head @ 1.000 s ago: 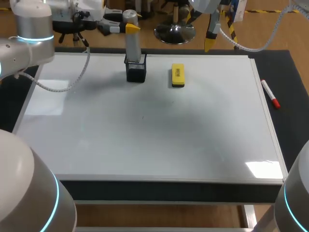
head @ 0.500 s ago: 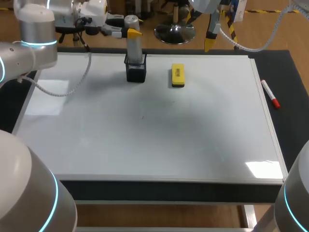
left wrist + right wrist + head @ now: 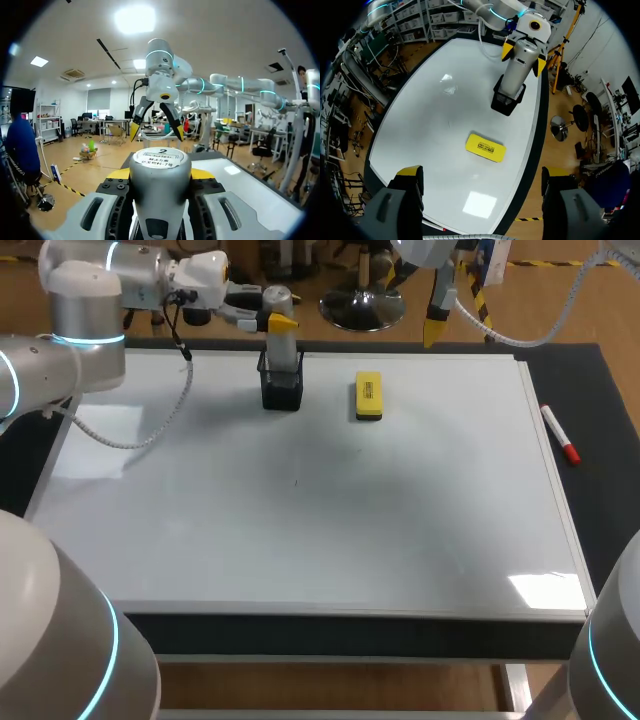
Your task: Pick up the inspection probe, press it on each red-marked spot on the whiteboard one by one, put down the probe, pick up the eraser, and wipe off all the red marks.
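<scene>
While left tool (image 3: pixel 160 176) straddles probe (image 3: pixel 283 350) top, cannot tell if clamped. Probe upright in black mesh holder (image 3: pixel 282 390), at 12 o'clock edge of whiteboard (image 3: pixel 300 540); eraser (image 3: pixel 368 397) at holder's 3 o'clock. Risks, judged: loose or off-centre pinch lets probe slip; slanted lift drags or tips light holder. Right tool (image 3: pixel 482 172) wide open, well apart.

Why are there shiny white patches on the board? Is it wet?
Most likely lamp glare, not water. Head view: bright patches on the whiteboard near its front right corner and along its left side, with a soft grey shadow over the middle. Right wrist view: one bright patch lies inside the open right claw, another beyond the eraser.
</scene>
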`<state>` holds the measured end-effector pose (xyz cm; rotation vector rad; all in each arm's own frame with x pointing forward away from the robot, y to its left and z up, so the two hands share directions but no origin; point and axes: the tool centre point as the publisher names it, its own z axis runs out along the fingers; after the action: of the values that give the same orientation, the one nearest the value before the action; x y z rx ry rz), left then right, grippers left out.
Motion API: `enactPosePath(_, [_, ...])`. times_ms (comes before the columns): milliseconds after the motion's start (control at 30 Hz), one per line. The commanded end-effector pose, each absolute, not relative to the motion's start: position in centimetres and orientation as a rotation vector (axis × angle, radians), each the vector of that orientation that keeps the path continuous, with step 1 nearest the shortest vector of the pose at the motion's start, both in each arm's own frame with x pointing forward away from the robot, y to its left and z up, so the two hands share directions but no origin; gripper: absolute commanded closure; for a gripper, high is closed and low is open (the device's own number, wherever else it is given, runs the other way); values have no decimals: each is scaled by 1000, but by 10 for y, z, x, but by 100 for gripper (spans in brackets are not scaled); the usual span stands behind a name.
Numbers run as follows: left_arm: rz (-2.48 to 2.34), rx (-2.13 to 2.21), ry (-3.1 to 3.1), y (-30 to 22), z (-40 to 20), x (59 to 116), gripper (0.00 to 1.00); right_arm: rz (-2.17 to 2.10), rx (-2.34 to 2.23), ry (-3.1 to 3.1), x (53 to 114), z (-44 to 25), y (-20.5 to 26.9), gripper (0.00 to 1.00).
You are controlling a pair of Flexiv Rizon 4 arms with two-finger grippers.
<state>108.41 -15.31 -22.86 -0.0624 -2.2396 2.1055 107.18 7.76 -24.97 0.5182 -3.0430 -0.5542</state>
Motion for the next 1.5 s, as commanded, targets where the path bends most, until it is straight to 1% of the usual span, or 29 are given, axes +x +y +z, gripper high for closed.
enactPosePath(33, [2106,-76,-2223,-152,-236,1090,100,-546,520,-3039,1073,-248,77,0])
enactPosePath(933, [2073,-32,-2232,-150,-258,1089,100,-546,520,-3039,1073,-248,77,0])
enactPosePath(967, [2075,-37,-2229,-149,-258,1089,69,-546,520,-3039,1073,-248,77,0])
enactPosePath(1000, [2076,-43,-2230,-149,-258,1089,64,-546,520,-3039,1073,-248,77,0])
enactPosePath(1067, [2077,-44,-2232,-148,-258,1088,57,-546,520,-3039,1073,-248,77,0])
enactPosePath(1100, [2076,-52,-2227,-147,-257,1086,49,-546,520,-3039,1073,-248,77,0])
enactPosePath(1133, [2073,-53,-2229,-147,-257,1085,37,-546,520,-3039,1073,-248,77,0])
enactPosePath(1167, [2072,-52,-2230,-146,-258,1086,4,-546,520,-3039,1073,-248,77,0])
enactPosePath(1200, [2072,-52,-2229,-146,-258,1086,0,-546,520,-3039,1073,-248,77,0])
enactPosePath(1500, [2067,-61,-2273,-136,-251,1083,0,-546,520,-3039,1073,-248,77,0])
